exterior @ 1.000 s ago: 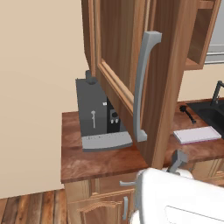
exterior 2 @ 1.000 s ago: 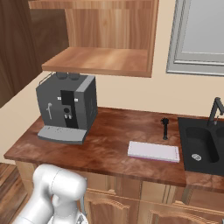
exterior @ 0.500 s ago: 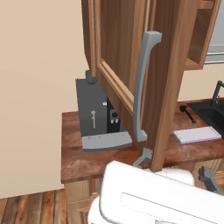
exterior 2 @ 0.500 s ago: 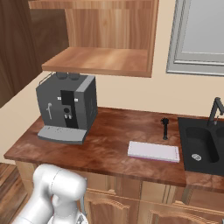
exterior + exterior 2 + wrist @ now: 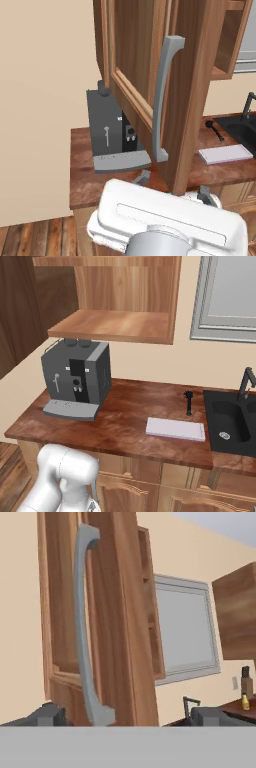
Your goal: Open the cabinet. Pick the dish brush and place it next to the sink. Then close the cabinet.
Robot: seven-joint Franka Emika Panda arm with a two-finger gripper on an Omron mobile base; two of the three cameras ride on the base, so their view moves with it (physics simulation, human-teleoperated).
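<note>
- Step 1 of 3 looks done: the reddish-brown wooden wall cabinet w/ raised-panel door point(image 5: 135, 95) stands swung wide open, edge-on to the left base cam; its long grey metal bar handle point(image 5: 163, 97) faces the robot.
- Step 2 looks, as far as I can judge, done, step 3 not yet: a slim black item w/ round head point(image 5: 188, 402) lies on the brown wooden countertop point(image 5: 125, 426), near the dark black sink basin point(image 5: 231, 426); could be the dish brush, too small to tell. If so, only closing is left.
- Two-finger dark gripper point(image 5: 127, 717): jaws spread fully, nothing between them, not touching anything; it points at the handle's lower end.
- Right base cam vs others: shows the cabinet's open shelf point(image 5: 112, 323) bare on its visible part, plus dark grey coffee machine point(image 5: 76, 378) and flat white-lilac pad point(image 5: 175, 429) beside the sink.
- Left base cam: door hides the shelf interior; white arm bulk low in front.
- Hand cam: close look at handle, grey-framed window point(image 5: 186, 634), thin black faucet point(image 5: 188, 706) far behind.
</note>
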